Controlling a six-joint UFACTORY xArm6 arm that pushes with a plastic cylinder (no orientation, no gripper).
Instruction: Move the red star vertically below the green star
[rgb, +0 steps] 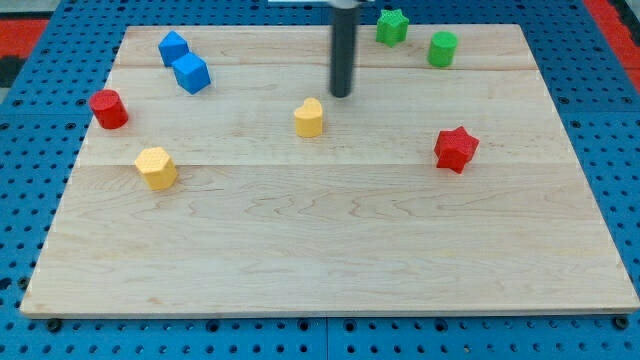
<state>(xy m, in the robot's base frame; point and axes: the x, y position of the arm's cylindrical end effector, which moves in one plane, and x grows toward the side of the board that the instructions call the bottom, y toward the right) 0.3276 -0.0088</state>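
Observation:
The red star (456, 149) lies on the wooden board at the view's right, about mid-height. The green star (392, 26) sits near the board's top edge, up and left of the red star. My tip (342, 95) is at the end of the dark rod coming down from the view's top centre. It stands well left of the red star and below-left of the green star, touching neither. It is just above and right of a yellow block (309, 117).
A green cylinder (442, 48) stands right of the green star. Two blue blocks (173, 47) (191, 73) lie at the top left. A red cylinder (108, 108) is at the left edge. A yellow hexagonal block (156, 167) lies lower left. The board (330, 250) rests on a blue pegboard.

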